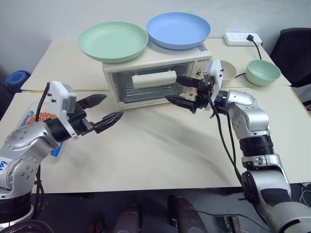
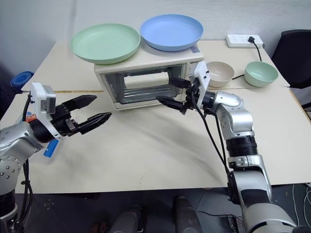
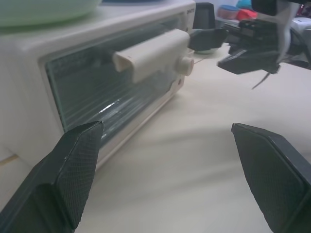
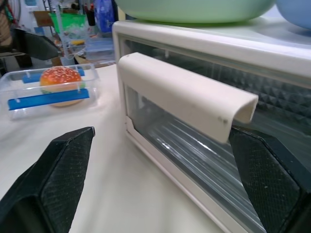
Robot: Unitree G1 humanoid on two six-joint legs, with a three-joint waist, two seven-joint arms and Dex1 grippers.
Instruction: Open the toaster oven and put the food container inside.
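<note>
Both eye views look down from the head over the table [image 1: 160,145], facing the toaster oven [image 1: 155,80] (basically the same scene, slightly offset). Each wrist view sits low and close, looking at the oven's glass door from opposite sides, sharing its handle [image 4: 187,94].

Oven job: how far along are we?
Done: nothing yet; the oven door is shut. In hand: the open right gripper sits at the right end of the door handle, not gripping it. Left: pull the door down, then fetch the container, which sits on the table near the open, empty left gripper, and load it.
</note>
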